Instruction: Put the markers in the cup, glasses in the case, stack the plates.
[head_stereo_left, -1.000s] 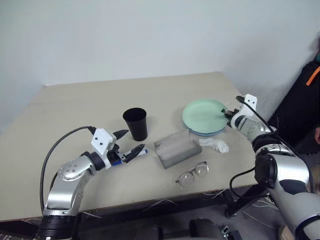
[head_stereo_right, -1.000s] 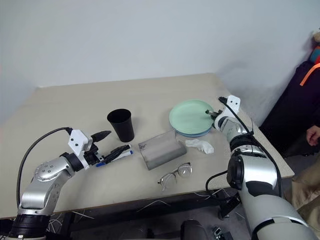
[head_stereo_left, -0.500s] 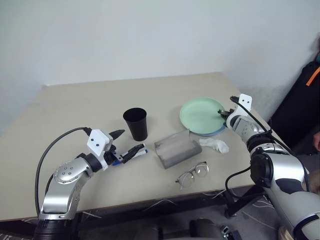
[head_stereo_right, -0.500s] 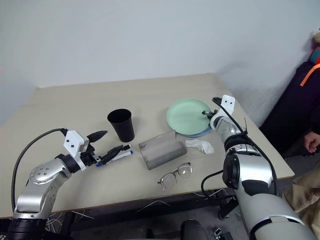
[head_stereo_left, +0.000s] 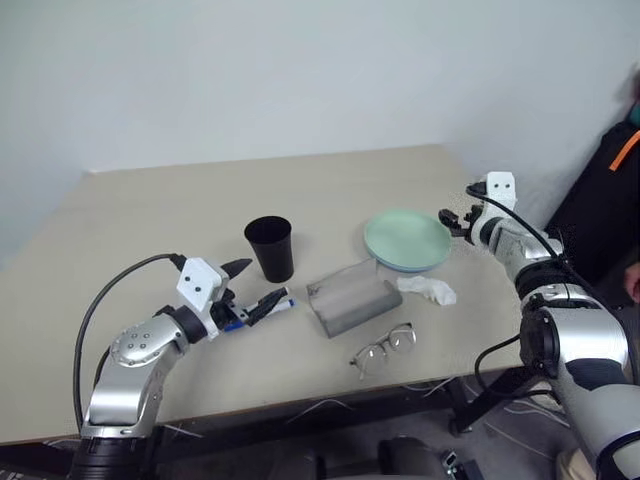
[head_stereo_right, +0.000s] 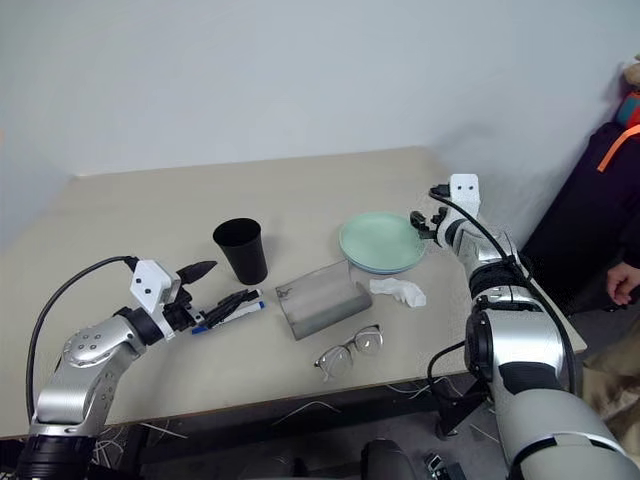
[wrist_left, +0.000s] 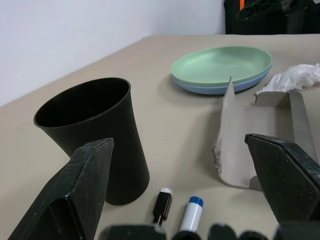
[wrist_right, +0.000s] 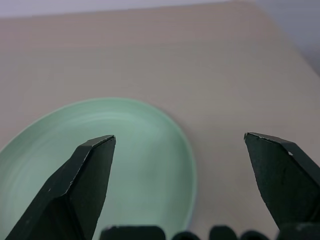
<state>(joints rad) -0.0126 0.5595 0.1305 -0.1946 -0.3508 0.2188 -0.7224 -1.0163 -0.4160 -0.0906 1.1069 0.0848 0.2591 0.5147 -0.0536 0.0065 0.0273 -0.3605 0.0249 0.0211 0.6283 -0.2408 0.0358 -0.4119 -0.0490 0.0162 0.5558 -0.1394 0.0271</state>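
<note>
The black cup (head_stereo_left: 270, 248) stands upright at mid-table. Just in front of it lie the two markers, one black-capped (wrist_left: 161, 204) and one blue-capped (wrist_left: 191, 212), side by side on the table. My left gripper (head_stereo_left: 262, 283) is open and straddles them without holding either. The grey case (head_stereo_left: 352, 298) lies open to their right. The glasses (head_stereo_left: 385, 347) rest near the front edge. The mint green plate (head_stereo_left: 407, 238) sits flat on the light blue plate (wrist_left: 220, 88). My right gripper (head_stereo_left: 452, 222) hovers open at their right rim, holding nothing.
A crumpled white tissue (head_stereo_left: 428, 290) lies between the plates and the glasses. The table's right edge (head_stereo_left: 500, 300) runs close behind my right arm. A person beside a dark bag with an orange stripe (head_stereo_left: 615, 170) is at the far right.
My right gripper has opened and let go of the green plate, which was tilted and now lies flat on the blue one. That hand has lifted slightly and rolled. The left arm has stayed put.
</note>
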